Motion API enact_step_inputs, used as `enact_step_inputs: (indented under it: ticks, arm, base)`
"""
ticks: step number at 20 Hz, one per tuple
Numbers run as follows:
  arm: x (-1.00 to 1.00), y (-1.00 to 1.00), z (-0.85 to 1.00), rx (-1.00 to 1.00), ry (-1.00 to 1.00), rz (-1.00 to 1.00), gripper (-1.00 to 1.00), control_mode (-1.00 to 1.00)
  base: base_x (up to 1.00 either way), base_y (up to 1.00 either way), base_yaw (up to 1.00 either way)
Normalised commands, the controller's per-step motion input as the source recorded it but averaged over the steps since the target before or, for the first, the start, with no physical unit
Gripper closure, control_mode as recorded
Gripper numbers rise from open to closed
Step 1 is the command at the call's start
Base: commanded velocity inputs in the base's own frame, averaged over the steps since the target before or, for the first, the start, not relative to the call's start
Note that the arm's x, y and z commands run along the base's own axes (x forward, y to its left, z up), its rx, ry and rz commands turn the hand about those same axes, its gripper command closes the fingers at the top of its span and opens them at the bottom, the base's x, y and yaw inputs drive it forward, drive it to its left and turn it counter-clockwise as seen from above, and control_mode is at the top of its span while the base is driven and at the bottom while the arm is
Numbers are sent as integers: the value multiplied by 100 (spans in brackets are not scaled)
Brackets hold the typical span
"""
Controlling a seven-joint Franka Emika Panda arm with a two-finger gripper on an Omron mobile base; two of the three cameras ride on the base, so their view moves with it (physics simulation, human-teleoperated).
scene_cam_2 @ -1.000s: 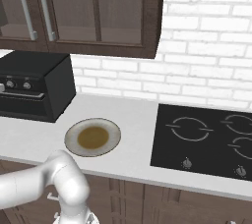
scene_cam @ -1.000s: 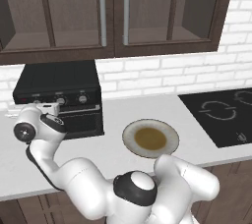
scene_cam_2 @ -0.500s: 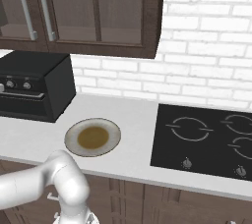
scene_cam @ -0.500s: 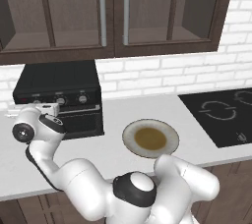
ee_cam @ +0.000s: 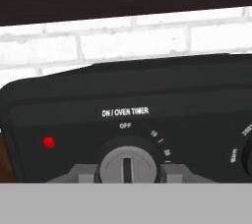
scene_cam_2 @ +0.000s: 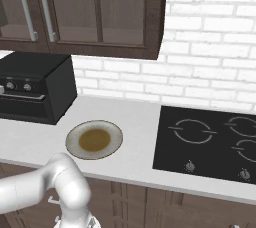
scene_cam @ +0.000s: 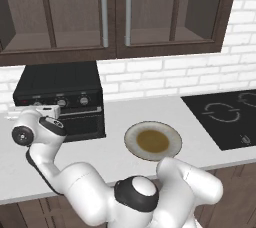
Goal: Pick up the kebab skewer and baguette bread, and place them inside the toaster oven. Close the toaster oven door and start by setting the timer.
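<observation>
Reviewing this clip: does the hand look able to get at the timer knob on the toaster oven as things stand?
Probably yes: the hand sits right at the timer knob of the toaster oven, fingers flanking it, nothing between.

One toaster oven (scene_cam: 60, 99) with three knobs (scene_cam: 61, 102); one red indicator light (ee_cam: 48, 142); one plate (scene_cam: 152, 140); one cooktop (scene_cam_2: 207, 139) with two front dials (scene_cam_2: 189, 165); two cabinet handles (scene_cam: 104, 9).

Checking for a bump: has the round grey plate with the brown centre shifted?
No: the round grey plate stays midway between black toaster oven and black cooktop.
</observation>
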Motion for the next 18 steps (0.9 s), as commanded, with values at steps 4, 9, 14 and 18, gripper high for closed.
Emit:
enact_step_inputs:
  ticks: [4, 9, 14, 18]
  arm:
    - [0, 0, 0, 0, -1, -4, 100, -100]
    - [0, 0, 0, 0, 0, -1, 100, -100]
    - [-3, 0, 0, 0, 0, 0, 100, -100]
    - [0, 0, 0, 0, 0, 2, 100, -100]
  base:
    - [0, 0, 0]
    - [0, 0, 0]
    - [0, 0, 0]
    - [0, 0, 0]
